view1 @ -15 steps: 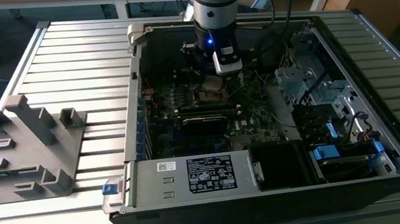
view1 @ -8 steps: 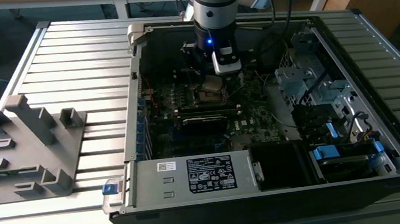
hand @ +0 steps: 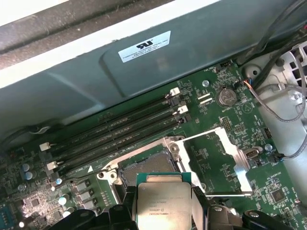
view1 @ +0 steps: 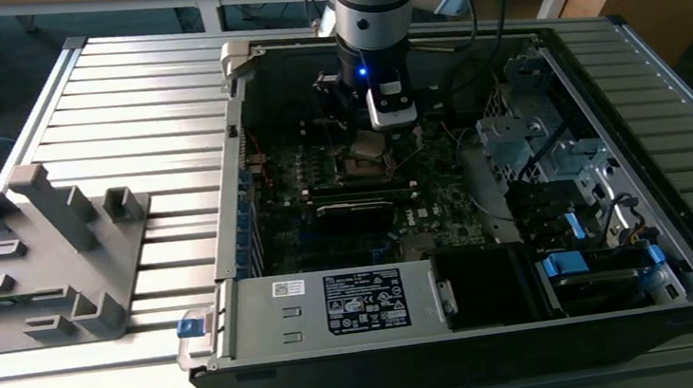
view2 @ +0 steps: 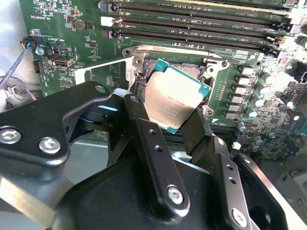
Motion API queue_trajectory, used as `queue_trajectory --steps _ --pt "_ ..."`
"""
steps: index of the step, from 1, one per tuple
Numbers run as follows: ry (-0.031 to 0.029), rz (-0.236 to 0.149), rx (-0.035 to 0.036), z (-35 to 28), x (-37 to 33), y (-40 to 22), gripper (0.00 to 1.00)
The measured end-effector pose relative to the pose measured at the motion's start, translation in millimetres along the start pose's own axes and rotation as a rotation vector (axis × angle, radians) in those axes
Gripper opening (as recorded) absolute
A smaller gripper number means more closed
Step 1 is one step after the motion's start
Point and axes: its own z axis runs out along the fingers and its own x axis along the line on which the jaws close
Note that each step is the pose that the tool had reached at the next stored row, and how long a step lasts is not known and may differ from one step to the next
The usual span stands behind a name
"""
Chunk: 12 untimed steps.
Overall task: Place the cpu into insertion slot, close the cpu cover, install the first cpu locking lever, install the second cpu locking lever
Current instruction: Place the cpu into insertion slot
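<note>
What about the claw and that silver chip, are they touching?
Touching. In the second wrist view the fingers of the claw clamp opposite edges of the cpu, with no gap showing.

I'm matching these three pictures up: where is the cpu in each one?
Exterior view: cpu under the arm, over the slot.
Second wrist view: cpu tilted between the fingers, over the slot.
First wrist view: cpu between the fingers, at the slot's edge.
Shared landmark: the slot.
</note>
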Motion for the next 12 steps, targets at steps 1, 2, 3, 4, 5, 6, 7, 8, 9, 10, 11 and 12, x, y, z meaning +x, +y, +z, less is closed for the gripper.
queue_trajectory --steps 1,2,3,4,5,6,7,8,9,10,11,12 --pt "0.0000 0.000 -0.0001 0.0 0.0 0.0 0.54" --pt "0.0000 0.000 -0.0001 0.0 0.0 0.0 0.54" --pt "0.0000 0.000 -0.0001 0.0 0.0 0.0 0.54" --pt "0.0000 0.000 -0.0001 0.0 0.0 0.0 0.54" --pt "0.0000 0.000 0.0000 0.0 0.0 0.0 0.54" --pt "-0.0001 0.000 -0.0001 0.0 0.0 0.0 0.54" --pt "-0.0001 0.000 -0.0001 0.0 0.0 0.0 0.54" --pt "0.0000 0.000 -0.0001 0.0 0.0 0.0 0.54" --pt "0.0000 0.000 -0.0001 0.0 0.0 0.0 0.54" --pt "0.0000 0.000 -0.0001 0.0 0.0 0.0 0.54" --pt "0.0000 0.000 -0.0001 0.0 0.0 0.0 0.54" --pt "0.0000 0.001 -0.0001 0.0 0.0 0.0 0.54"
